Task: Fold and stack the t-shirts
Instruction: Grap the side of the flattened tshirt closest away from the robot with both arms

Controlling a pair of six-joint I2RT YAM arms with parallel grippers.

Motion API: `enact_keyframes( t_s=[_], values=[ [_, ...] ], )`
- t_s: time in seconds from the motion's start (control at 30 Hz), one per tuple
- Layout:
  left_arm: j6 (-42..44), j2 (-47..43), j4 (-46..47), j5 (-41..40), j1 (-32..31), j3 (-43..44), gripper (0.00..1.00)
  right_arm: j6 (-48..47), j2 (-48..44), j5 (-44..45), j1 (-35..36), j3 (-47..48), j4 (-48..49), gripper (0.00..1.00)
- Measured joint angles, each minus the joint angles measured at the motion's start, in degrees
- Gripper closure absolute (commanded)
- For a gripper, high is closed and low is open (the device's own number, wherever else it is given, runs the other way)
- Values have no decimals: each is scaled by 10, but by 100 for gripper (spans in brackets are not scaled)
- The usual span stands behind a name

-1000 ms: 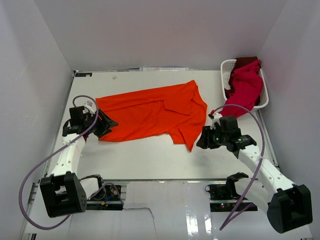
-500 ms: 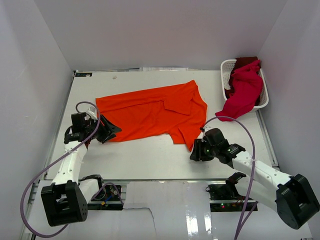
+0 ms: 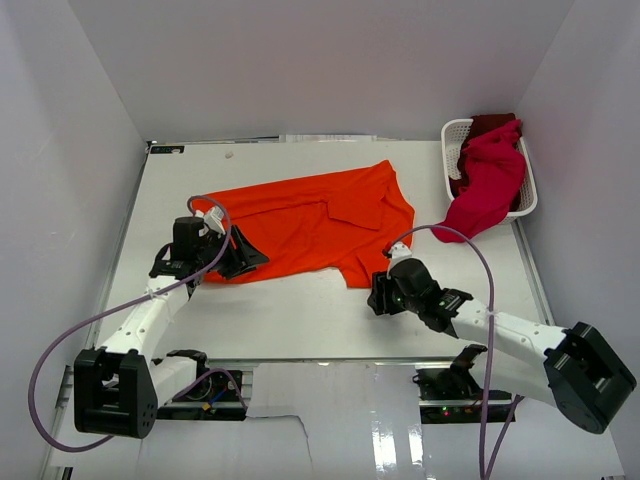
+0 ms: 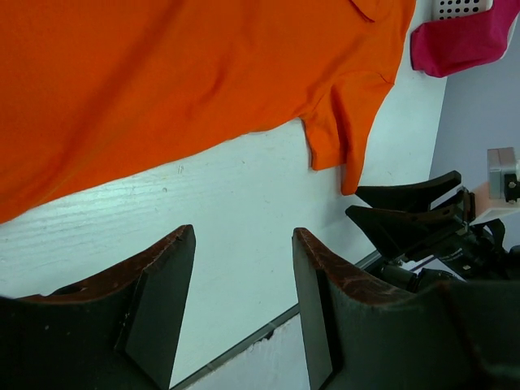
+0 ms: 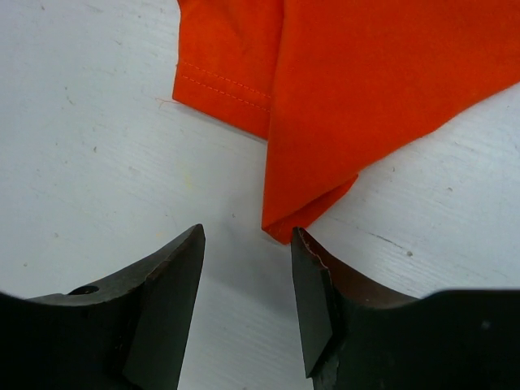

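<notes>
Orange t-shirt (image 3: pixel 300 225), basket (image 3: pixel 449 150) on white table (image 3: pixel 280 310)

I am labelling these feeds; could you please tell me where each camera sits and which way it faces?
Top: above and behind, looking down on the table; both arms show.
Left wrist: on the left arm, facing rightward over the table; open left claw shows.
Right wrist: on the right arm, facing the orange shirt's tip; open right claw shows.
Shared: the orange shirt, in all three.
</notes>
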Motion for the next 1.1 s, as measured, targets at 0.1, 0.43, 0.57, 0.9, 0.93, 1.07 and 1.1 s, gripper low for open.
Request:
enact_keyframes(
  t_s=[0.1,0.43,0.57,0.9,0.93,1.07,1.1],
  values=[
    [0,5,9,-2,-2,0,38,-11,37,17,16,0,23,48],
    [0,5,17,-2,-3,0,37,-22,97,85,46,15,51,63],
    [0,5,17,-2,-3,0,36,-21,97,111,47,15,50,76],
    [0,5,17,-1,-3,0,36,-3,92,135,46,30,18,92],
    [0,5,17,-1,-3,0,36,7,92,123,46,44,1,92],
    [0,5,17,-1,-3,0,35,43,92,70,39,122,-69,92],
    [0,5,17,-1,-3,0,35,54,92,55,36,142,-80,92]
  ],
)
